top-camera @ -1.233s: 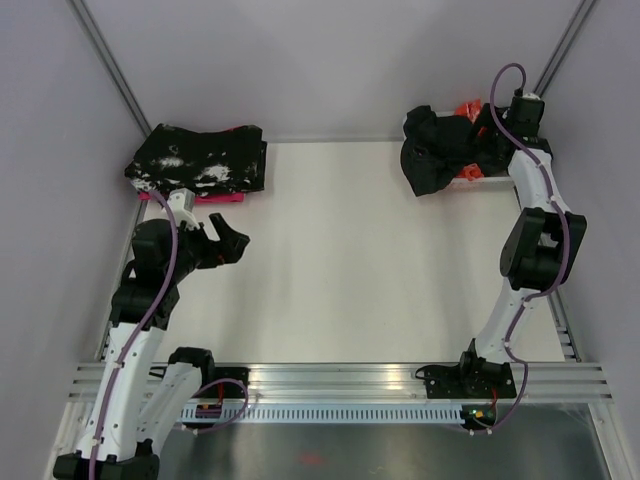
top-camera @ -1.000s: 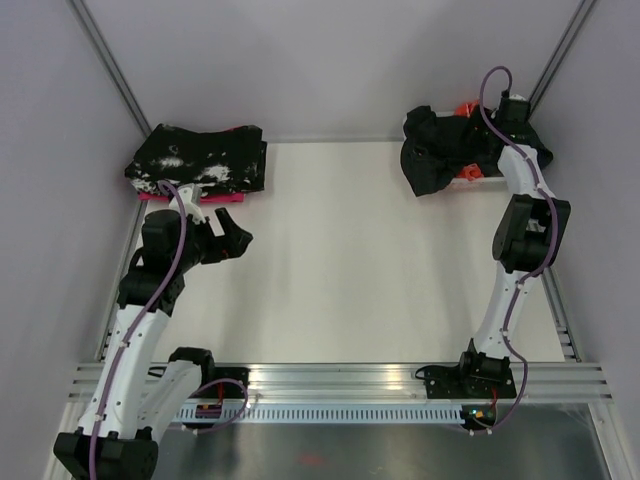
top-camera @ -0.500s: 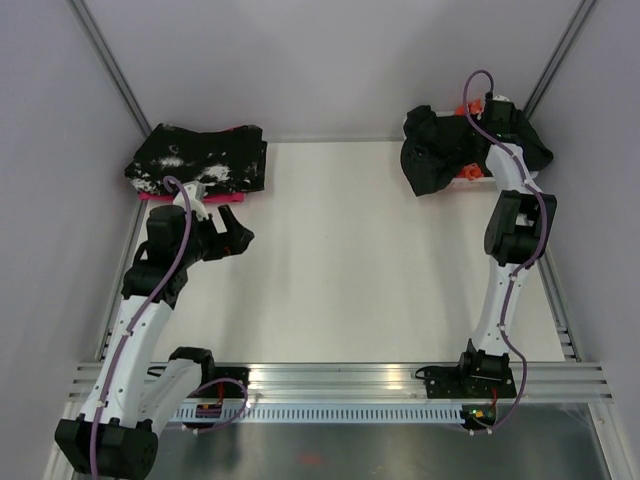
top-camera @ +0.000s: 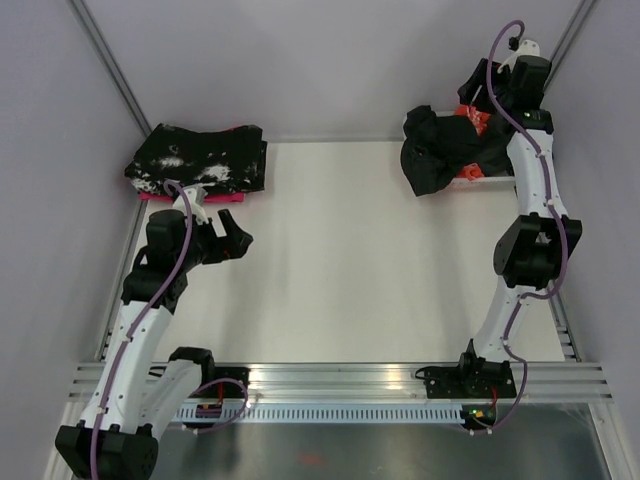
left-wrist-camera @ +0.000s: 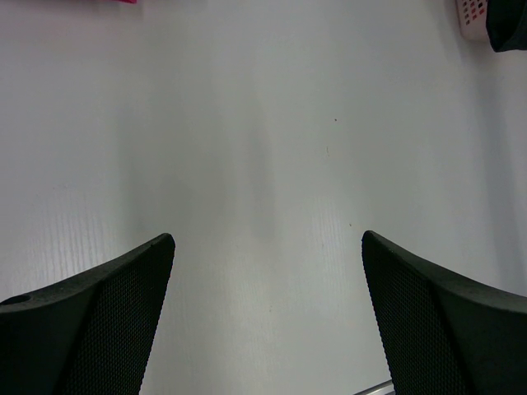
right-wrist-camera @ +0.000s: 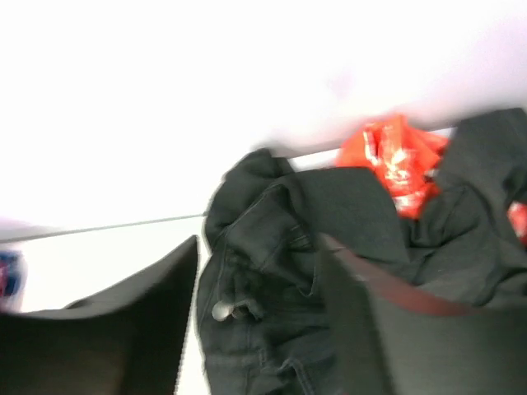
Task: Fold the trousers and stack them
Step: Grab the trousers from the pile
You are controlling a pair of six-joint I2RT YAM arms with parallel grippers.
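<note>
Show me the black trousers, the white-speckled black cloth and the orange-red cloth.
black trousers (top-camera: 432, 160), top view, middle of the crumpled heap.
white-speckled black cloth (top-camera: 200, 160), top view, top of the folded pile.
orange-red cloth (right-wrist-camera: 389, 156), right wrist view, bunched part showing.

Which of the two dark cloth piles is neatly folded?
The white-speckled black cloth in the far left corner is folded flat. The plain black trousers at the far right lie crumpled in a heap.

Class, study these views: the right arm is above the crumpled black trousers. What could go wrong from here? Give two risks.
1. The orange-red cloth is bunched in with the trousers, so the open right gripper might lift both together.
2. The trousers are a crumpled heap; a grab at a random fold could leave them twisted, with the left gripper far away across the table.
</note>
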